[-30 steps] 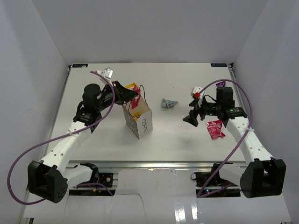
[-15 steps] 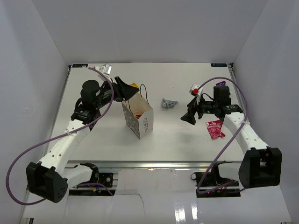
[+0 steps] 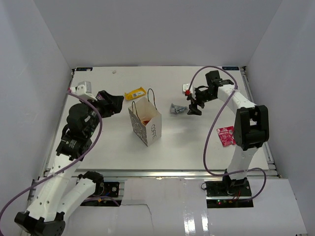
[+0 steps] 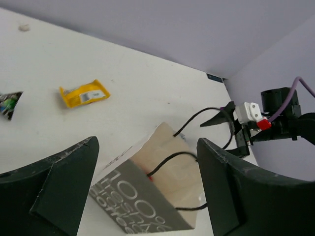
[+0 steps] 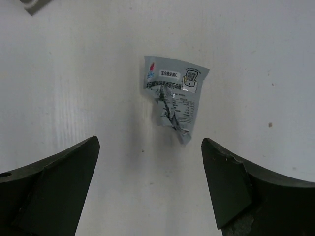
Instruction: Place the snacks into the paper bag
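Observation:
The white paper bag (image 3: 146,127) stands upright mid-table, mouth open, with red and yellow snacks (image 3: 144,120) showing inside. My left gripper (image 3: 117,104) hangs open and empty, left of the bag; in the left wrist view the bag (image 4: 162,191) lies between and beyond the left gripper (image 4: 146,147). A yellow snack (image 3: 135,93) lies behind the bag, a dark packet (image 4: 9,103) left of it. My right gripper (image 3: 193,106) is open just right of the silver-grey foil snack (image 3: 177,109); the foil (image 5: 172,96) lies ahead of the right gripper (image 5: 150,142), untouched. A red-pink pouch (image 3: 226,135) lies at right.
White enclosure walls (image 3: 49,59) close in the table on the left, back and right. The bag's black cord handles (image 4: 197,118) stick up above its rim. A small speck (image 3: 114,72) lies near the back edge.
My left gripper opened and drew back left from the bag's mouth, now empty. My right arm swung back and left, from beside the red-pink pouch to the foil snack.

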Motion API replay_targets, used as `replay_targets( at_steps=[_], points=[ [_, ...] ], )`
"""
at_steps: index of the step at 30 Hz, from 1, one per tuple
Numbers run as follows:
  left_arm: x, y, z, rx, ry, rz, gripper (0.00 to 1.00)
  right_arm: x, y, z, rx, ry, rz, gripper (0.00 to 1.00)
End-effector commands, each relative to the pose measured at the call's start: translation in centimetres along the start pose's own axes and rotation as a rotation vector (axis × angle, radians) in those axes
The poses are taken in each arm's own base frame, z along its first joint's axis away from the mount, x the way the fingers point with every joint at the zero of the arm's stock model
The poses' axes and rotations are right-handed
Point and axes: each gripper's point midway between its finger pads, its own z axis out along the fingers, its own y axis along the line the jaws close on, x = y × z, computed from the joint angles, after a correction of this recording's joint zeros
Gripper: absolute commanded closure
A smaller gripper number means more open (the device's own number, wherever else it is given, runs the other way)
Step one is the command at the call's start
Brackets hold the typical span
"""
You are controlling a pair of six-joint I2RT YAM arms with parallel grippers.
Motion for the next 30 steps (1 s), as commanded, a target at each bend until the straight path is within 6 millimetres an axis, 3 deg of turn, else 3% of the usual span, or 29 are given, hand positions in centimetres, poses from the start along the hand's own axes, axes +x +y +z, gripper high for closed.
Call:
replay_targets(
  at_steps=[1, 2, 6, 8, 14, 22, 30],
  points=[
    [3.7, 4.9, -1.8, -0.201, 0.053, -0.044, 0.09, 0.8, -1.7, 1.2, -0.054, 0.099, -0.288, 0.1],
    [5.7, 5.9, -2.0, -0.227, 0.085, -0.086, 0.09, 1.0, -1.9, 1.6, -0.06, 0.119, -0.312, 0.1],
    [9.2, 8.1, -3.7, -0.282, 0.097, -0.198, 0.09, 0.9, -2.8, 3.8, -0.079, 0.126, -0.37, 0.09],
    [9.6, 8.4, -4.2, -0.283, 0.079, -0.229, 0.09, 0.4, -3.1, 4.7, -0.086, 0.129, -0.39, 0.07],
    [10.3, 9.0, -4.3, -0.313, 0.095, -0.235, 0.09, 1.4, -3.3, 6.9, -0.11, 0.169, -0.34, 0.0],
    [10.9, 9.1, -3.6, -0.322, 0.12, -0.244, 0.09, 4.3, -2.6, 8.3, -0.088, 0.228, -0.234, 0.21],
    [10.9, 9.0, -3.5, -0.322, 0.122, -0.247, 0.09, 4.8, -2.7, 8.7, -0.067, 0.233, -0.175, 0.42]
  ],
)
